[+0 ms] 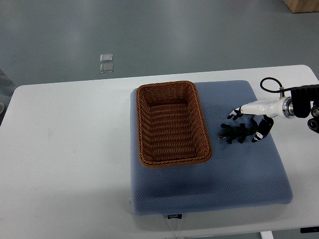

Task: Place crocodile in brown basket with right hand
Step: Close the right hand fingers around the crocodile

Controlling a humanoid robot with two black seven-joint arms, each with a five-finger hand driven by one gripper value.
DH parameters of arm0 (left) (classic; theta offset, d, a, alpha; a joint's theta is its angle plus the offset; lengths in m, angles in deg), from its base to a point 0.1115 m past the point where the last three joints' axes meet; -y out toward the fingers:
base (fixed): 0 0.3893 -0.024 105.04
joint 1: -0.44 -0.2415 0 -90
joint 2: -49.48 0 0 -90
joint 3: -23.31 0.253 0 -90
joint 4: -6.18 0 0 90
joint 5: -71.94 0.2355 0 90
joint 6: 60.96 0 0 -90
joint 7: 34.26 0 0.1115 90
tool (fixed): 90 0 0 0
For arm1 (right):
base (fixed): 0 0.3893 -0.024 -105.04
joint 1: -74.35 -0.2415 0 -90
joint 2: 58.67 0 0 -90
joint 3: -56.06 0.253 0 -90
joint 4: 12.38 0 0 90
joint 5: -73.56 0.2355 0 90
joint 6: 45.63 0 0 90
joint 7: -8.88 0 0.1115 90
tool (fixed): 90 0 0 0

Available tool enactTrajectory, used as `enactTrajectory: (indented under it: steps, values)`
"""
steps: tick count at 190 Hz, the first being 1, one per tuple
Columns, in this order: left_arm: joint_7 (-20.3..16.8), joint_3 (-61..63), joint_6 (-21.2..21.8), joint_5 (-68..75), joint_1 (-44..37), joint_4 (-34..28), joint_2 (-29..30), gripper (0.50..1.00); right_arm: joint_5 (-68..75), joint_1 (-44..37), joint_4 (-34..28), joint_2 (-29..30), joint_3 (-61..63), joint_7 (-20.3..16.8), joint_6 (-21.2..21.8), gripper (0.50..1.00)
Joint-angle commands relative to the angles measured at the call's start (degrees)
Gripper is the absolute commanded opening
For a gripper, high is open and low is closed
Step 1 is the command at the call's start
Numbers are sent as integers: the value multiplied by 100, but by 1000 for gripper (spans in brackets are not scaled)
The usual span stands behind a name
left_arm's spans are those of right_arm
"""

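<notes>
A small dark green toy crocodile [234, 133] lies on the blue cushion [209, 184], just right of the brown wicker basket [172, 123]. The basket is rectangular and has nothing in it. My right hand [247, 124] comes in from the right edge and hovers at the crocodile's right end. Its white fingers with black tips are spread around the toy's tail end, one above and one to the right. The fingers do not look closed on the toy.
The blue cushion rests on a white table [65, 159] whose far edge meets a grey floor. Two small clear squares [106, 63] lie on the floor beyond the table. A black cable [269, 84] loops above my right wrist.
</notes>
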Motion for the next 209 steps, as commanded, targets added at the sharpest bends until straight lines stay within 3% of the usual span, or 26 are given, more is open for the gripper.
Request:
enactTrajectory:
  steps: [1, 57, 91, 119, 151, 209]
  values:
    - [0, -1, 0, 0, 0, 0, 0, 1000, -5, 41, 0, 32, -3, 0, -77, 829]
    - [0, -1, 0, 0, 0, 0, 0, 1000, 12, 41, 0, 32, 5, 0, -191, 744]
    - [0, -1, 0, 0, 0, 0, 0, 1000, 3, 33, -9, 23, -3, 0, -191, 642]
    - [0, -1, 0, 0, 0, 0, 0, 1000, -5, 50, -26, 23, -12, 17, -191, 609]
    - [0, -1, 0, 0, 0, 0, 0, 1000, 12, 15, -53, -21, -12, 26, -174, 513]
    - [0, -1, 0, 0, 0, 0, 0, 1000, 144, -55, -61, -337, 67, 70, -139, 509]
